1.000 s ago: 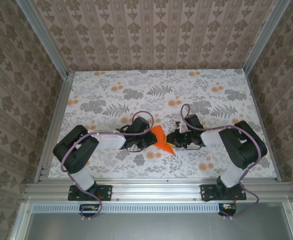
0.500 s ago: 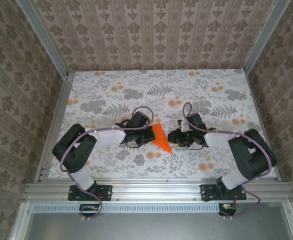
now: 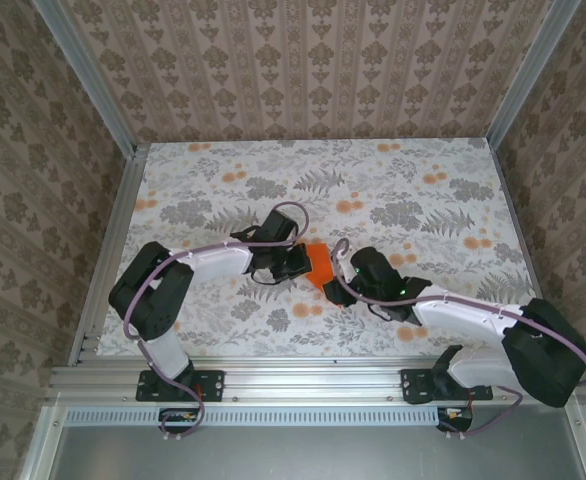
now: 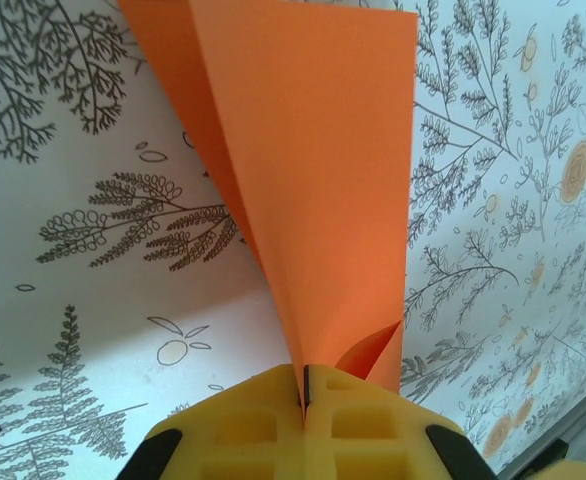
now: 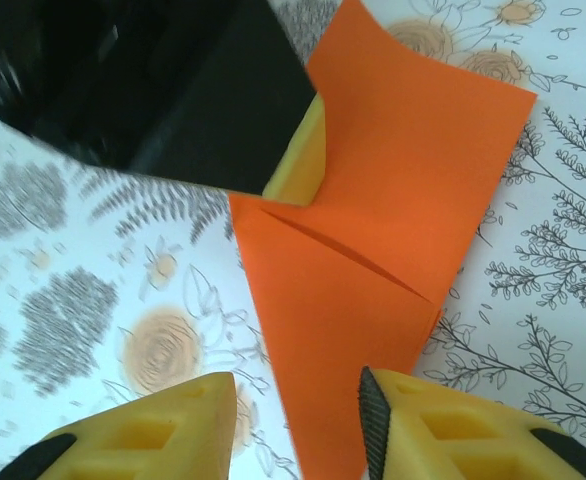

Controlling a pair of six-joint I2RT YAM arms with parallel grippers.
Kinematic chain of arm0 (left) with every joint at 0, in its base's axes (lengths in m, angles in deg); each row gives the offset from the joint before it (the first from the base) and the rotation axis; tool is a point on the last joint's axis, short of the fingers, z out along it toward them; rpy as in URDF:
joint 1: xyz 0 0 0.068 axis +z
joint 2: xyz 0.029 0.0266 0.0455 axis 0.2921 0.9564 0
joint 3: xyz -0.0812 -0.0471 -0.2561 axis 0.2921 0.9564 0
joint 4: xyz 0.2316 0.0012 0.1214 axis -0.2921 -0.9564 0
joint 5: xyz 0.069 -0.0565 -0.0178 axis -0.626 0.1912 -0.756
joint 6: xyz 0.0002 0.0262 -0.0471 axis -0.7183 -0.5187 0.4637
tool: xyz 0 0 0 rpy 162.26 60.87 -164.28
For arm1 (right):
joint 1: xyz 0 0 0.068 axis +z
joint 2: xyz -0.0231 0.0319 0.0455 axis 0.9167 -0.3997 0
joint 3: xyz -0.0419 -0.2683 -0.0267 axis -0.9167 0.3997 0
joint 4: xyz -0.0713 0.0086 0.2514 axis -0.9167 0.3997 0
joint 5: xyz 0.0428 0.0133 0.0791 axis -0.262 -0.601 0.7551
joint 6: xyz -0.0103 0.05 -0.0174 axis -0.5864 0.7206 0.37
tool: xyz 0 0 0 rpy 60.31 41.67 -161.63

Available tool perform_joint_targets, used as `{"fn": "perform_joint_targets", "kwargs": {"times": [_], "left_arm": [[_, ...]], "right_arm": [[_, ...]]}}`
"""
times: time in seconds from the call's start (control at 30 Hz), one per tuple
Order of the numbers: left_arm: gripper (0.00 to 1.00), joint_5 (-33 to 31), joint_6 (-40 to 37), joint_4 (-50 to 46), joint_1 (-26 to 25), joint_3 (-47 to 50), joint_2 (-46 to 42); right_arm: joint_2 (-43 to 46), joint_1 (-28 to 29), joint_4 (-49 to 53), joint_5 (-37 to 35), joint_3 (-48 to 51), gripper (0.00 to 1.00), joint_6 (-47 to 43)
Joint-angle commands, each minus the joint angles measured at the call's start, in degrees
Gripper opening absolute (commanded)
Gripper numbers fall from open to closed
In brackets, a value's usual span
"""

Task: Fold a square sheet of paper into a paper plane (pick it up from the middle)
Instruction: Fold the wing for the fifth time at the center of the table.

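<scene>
Swings right claw (image 5: 298,390) round to five o'clock of paper (image 5: 403,150), jaws parted, empty; clamps left claw (image 4: 304,388) on it, inviting regrip.

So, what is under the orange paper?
The floral tabletop runs under the folded orange paper; nothing else peeks out at its edges. The patch directly beneath is covered, so it cannot be checked.

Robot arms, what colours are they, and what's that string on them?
The left arm and right arm both have white tube sections between chunky black joints. A thin purple cable loops along each one. The left pincer and right pincer have black fingers faced with yellow pads that have square dimples.
</scene>
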State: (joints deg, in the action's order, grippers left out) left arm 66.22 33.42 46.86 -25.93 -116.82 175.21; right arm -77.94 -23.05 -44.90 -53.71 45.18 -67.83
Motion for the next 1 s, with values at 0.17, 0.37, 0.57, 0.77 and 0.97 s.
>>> {"fn": "perform_joint_targets", "kwargs": {"times": [0.17, 0.37, 0.57, 0.77, 0.97], "left_arm": [[0.00, 1.4, -2.0, -2.8, 0.6, -2.2, 0.9], [0.00, 1.6, -2.2, -2.9, 0.7, -2.7, 1.4], [0.00, 1.9, -2.3, -3.2, 0.7, -2.9, 1.4], [0.00, 2.0, -2.6, -3.5, 0.8, -2.9, 1.5], [0.00, 2.1, -2.7, -3.6, 0.7, -3.1, 1.8]], "right_arm": [[-6.9, 8.0, -11.4, -15.2, 1.7, 0.46, -13.8], [-11.4, 9.9, -13.4, -17.9, 1.1, 0.46, -17.3], [-15.0, 12.0, -13.0, -21.6, -0.2, 0.46, -19.4], [-16.1, 12.5, -14.6, -24.8, -0.1, 0.38, -19.7], [-16.2, 12.5, -15.2, -26.7, 0.5, 0.27, -17.8]]}}
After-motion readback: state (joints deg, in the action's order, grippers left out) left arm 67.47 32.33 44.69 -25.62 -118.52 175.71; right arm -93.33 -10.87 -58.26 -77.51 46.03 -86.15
